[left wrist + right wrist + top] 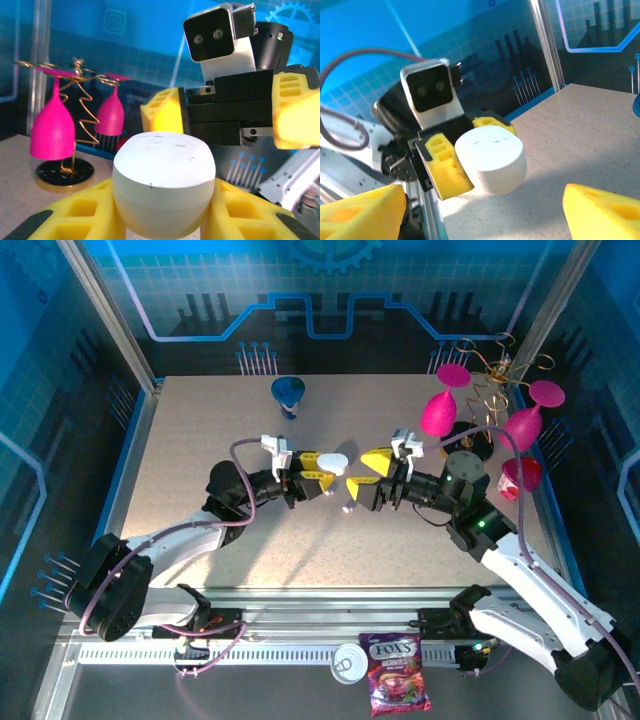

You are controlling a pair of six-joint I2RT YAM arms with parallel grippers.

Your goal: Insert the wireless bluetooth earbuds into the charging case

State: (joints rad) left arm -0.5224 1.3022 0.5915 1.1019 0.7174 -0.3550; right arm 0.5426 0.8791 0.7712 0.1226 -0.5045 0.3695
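My left gripper is shut on a white, pebble-like charging case, held above the middle of the table with its lid closed. In the left wrist view the case sits wedged between the yellow fingers. My right gripper faces it from the right, a short way off, open and with nothing between its fingers. The right wrist view has the case ahead of the spread yellow fingers. A tiny white object lies on the table below the grippers. It is too small to tell whether it is one of the earbuds.
Pink wine glasses hang on a gold wire rack at the back right, with a red cup beside it. A blue cup stands at the back centre. A candy bag and a can lie by the front rail.
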